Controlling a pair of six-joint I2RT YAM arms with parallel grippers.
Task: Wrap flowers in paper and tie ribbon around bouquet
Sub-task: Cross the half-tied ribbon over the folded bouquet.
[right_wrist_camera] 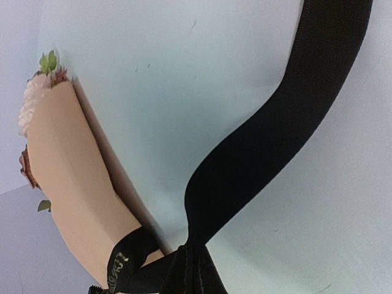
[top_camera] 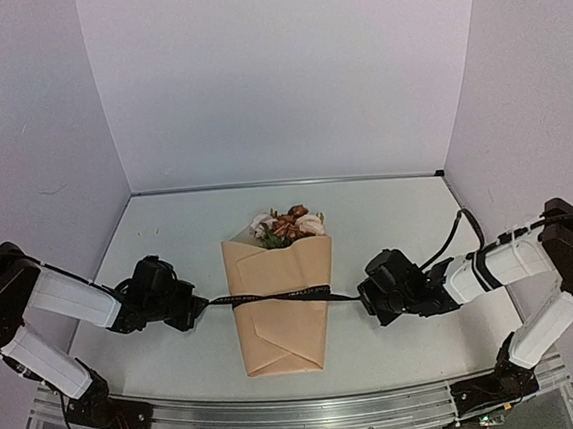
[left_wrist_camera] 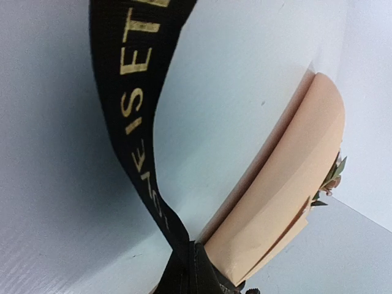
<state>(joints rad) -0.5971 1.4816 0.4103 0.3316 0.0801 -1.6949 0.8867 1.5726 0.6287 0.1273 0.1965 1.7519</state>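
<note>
Bouquet [top_camera: 283,325] lies flat on table [top_camera: 158,236], blooms pointing away from me. Ribbon [top_camera: 274,297] sits taut across its middle. My left gripper [top_camera: 202,304] and right gripper [top_camera: 362,295] both pinch ribbon ends. Ribbon looks soft, probably slippery, and paper crushes easy, so I'd grip close in and pull gently.

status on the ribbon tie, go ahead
Copy: left gripper shut on ribbon, right gripper shut on its other end. Ribbon taut across bouquet middle. No obstruction seen.
</note>
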